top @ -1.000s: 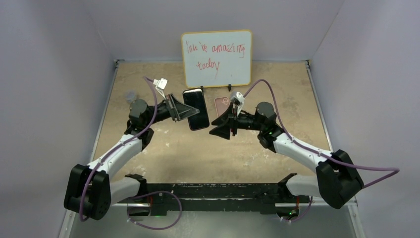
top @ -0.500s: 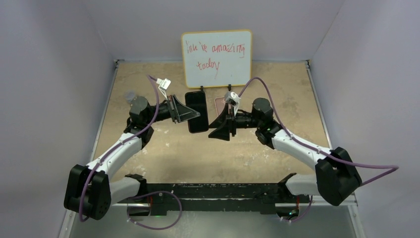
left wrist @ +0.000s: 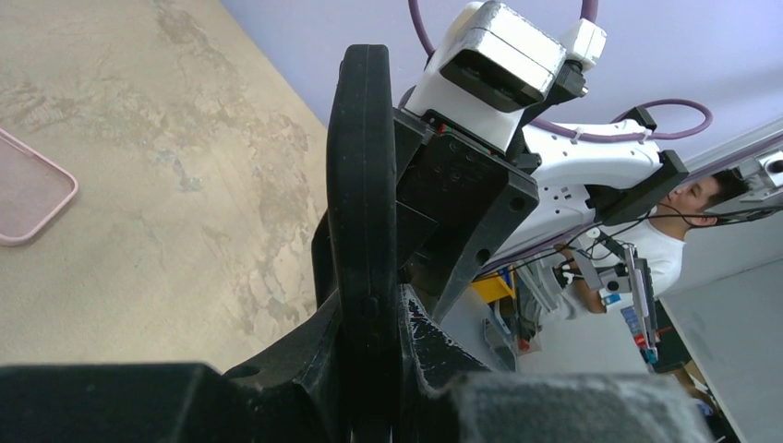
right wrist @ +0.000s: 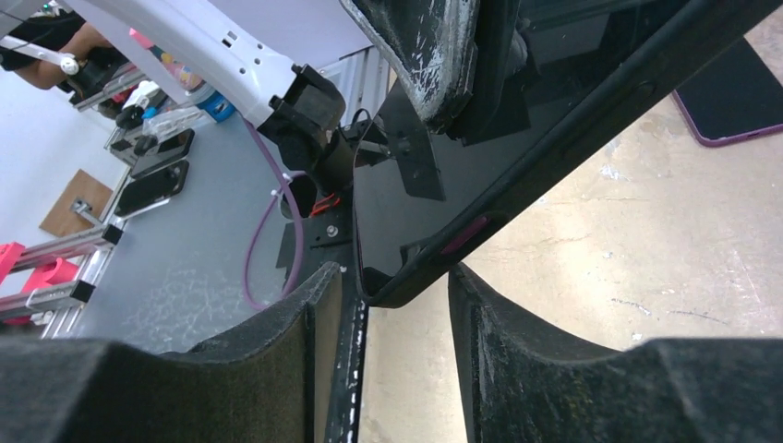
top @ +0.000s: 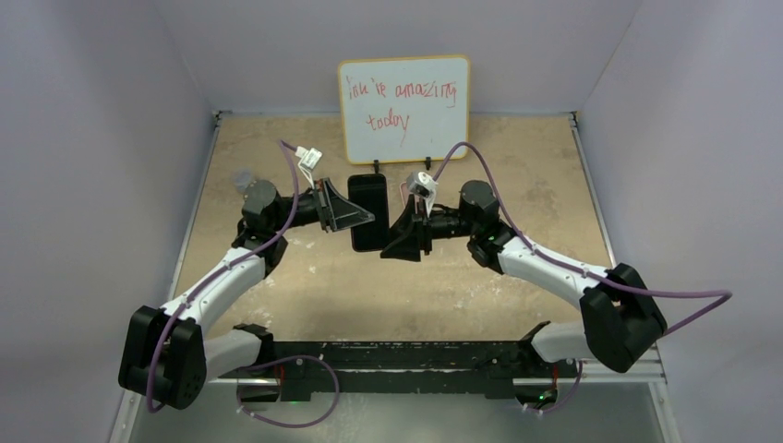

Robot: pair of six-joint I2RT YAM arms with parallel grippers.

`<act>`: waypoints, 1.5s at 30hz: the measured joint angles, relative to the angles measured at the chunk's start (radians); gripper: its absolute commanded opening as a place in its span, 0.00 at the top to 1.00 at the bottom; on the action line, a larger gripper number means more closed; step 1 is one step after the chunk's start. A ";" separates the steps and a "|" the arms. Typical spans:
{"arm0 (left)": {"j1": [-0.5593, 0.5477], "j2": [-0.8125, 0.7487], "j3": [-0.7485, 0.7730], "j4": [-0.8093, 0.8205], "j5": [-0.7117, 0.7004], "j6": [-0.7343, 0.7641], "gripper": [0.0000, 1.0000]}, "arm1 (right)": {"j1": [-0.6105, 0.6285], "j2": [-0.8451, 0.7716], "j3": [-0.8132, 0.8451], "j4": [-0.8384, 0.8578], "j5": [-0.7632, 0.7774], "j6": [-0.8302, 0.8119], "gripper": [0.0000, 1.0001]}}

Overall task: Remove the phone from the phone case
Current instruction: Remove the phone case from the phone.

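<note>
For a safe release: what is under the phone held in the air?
Bare table shows below the phone; a pink case lies aside. From above, the phone covers the spot directly beneath it.

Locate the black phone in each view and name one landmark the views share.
Top external: phone at centre, just below the whiteboard.
Left wrist: edge-on, upright, at centre.
Right wrist: slanting from upper right down to lower centre.
Shared landmark: the tan table.
</note>
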 measured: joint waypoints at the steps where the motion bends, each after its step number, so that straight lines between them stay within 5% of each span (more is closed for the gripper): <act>1: 0.000 0.000 0.000 0.000 0.002 0.000 1.00 | 0.001 0.002 0.002 0.002 -0.003 0.000 0.55; 20: -0.021 0.004 0.011 0.051 0.027 0.040 1.00 | 0.006 0.000 0.003 -0.018 -0.031 -0.029 0.99; 45: -0.014 0.075 -0.024 0.214 0.044 -0.135 1.00 | 0.045 -0.046 0.000 -0.148 0.024 -0.367 1.00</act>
